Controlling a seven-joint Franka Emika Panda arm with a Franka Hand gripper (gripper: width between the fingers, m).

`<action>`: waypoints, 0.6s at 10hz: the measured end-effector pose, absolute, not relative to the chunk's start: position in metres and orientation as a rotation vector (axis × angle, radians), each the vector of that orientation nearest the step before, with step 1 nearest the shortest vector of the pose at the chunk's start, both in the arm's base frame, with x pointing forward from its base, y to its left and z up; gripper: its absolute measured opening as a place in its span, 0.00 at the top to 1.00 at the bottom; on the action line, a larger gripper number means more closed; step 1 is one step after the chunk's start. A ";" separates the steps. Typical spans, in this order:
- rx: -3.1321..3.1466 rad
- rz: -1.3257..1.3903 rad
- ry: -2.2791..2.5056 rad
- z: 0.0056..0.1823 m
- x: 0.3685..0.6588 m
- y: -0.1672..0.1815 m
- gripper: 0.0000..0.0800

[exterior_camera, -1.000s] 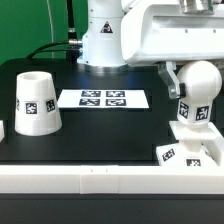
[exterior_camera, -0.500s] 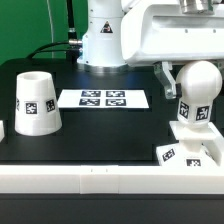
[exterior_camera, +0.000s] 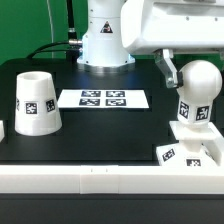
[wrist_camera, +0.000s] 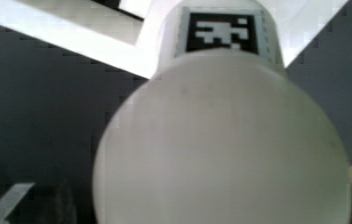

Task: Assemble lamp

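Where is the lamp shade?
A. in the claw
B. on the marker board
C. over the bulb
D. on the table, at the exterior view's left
D: the shade stands on the table at the exterior view's left, beside the marker board and apart from the bulb.

Exterior view looks down across the table (exterior_camera: 100, 135); wrist view sits close on the shared bulb (wrist_camera: 226, 150).

A thin flat white marker board (exterior_camera: 103, 98) lies on the matte black tabletop (exterior_camera: 110, 135), toward its far edge; a white rail (exterior_camera: 100, 181) borders the near edge.
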State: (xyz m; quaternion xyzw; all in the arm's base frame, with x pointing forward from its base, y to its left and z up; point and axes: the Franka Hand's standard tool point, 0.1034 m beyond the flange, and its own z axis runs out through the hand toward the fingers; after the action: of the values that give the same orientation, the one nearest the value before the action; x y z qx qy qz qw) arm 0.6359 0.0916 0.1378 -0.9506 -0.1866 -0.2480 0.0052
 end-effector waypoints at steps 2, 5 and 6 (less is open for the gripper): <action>-2.978 -0.733 -0.591 0.138 0.634 0.096 0.13; -2.994 -0.500 -0.587 0.130 0.628 0.102 0.13; -2.996 -0.404 -0.594 0.130 0.627 0.103 0.13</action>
State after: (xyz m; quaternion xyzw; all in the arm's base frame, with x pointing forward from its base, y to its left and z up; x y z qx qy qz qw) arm 0.6272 0.1026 0.1299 -0.9720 -0.1927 -0.1310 0.0302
